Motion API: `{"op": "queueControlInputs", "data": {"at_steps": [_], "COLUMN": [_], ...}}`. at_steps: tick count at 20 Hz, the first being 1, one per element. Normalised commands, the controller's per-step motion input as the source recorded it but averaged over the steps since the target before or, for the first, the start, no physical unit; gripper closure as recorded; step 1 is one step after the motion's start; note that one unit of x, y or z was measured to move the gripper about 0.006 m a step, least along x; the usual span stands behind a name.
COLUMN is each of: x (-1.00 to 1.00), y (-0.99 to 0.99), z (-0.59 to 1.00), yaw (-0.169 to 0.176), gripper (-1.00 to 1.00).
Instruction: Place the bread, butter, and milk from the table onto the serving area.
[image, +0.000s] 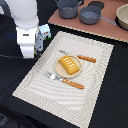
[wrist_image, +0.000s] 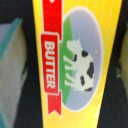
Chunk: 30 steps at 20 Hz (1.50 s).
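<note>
Two views on my screen. From the exterior view I see the white Franka arm (image: 27, 25) standing over the edge of the large beige finely striped cloth placemat (image: 95, 70) on the exterior view's left, with the gripper (image: 30, 56) low over the dark tabletop (image: 112, 100) just off that edge. The arm's body hides the fingertips, so from here I cannot tell how the gripper stands. The small white gable-top milk carton with green and red print (image: 45, 31) stands upright just beside the arm, close to the placemat's far corner and off the cloth. In the middle of the placemat sits a round cream plate (image: 59, 70), and the small orange-brown bread slab with rows of pale dots (image: 69, 65) lies on it. A fork with an orange handle (image: 65, 81) lies on the cloth on the near side of the plate, and a knife with an orange handle (image: 82, 57) lies on the far side. Beyond the placemat is a brownish-pink board (image: 112, 33) carrying two dark grey pots (image: 90, 15) and a tan bowl (image: 123, 16) at the exterior view's right.

On the wrist view, the flat bright yellow butter box (wrist_image: 107, 75) fills the picture, showing a red banner reading BUTTER and an oval label with a black-and-white cow. Blurred shapes sit either side of it; whether they are fingers, and whether they touch the box, I cannot tell.
</note>
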Motion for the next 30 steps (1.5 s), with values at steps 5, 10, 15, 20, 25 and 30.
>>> {"op": "queueControlInputs", "data": {"at_steps": [5, 10, 15, 20, 25, 30], "x": [-0.18, -0.19, 0.5, 0.81, 0.8, 0.77], "y": [0.02, 0.12, -0.1, -0.28, -0.34, -0.49], "z": [-0.01, 1.0, 1.0, 1.0, 0.93, 0.52], "yaw": [0.051, 0.006, -0.044, -0.073, -0.087, -0.057], "gripper": [1.0, 1.0, 1.0, 1.0, 1.0, 1.0]}}
